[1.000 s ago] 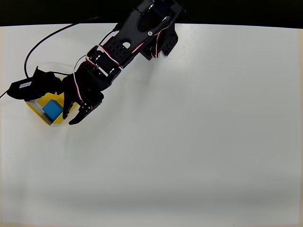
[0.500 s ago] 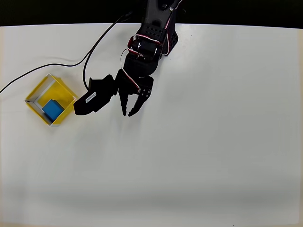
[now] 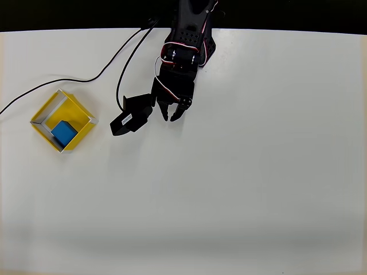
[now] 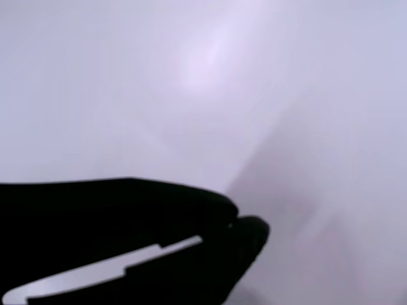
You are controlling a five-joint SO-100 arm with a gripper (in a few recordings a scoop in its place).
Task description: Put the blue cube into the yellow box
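Observation:
The blue cube (image 3: 64, 133) lies inside the yellow box (image 3: 78, 104) near the table's left edge, resting toward the box's lower corner. My black gripper (image 3: 171, 117) hangs over bare white table well to the right of the box, apart from both. Its fingers point down the picture and their tips meet with nothing between them. In the wrist view the gripper (image 4: 232, 222) shows as two dark fingers closed at the tip over plain, blurred table.
A black cable (image 3: 69, 80) curves from the left edge across the table's upper left to the arm. The arm's base (image 3: 192, 23) stands at the top edge. The black wrist camera block (image 3: 131, 117) juts out left of the gripper.
The arm has swung right, away from the box, and drawn back toward its base. The fingers have closed. The cube stays in the box.

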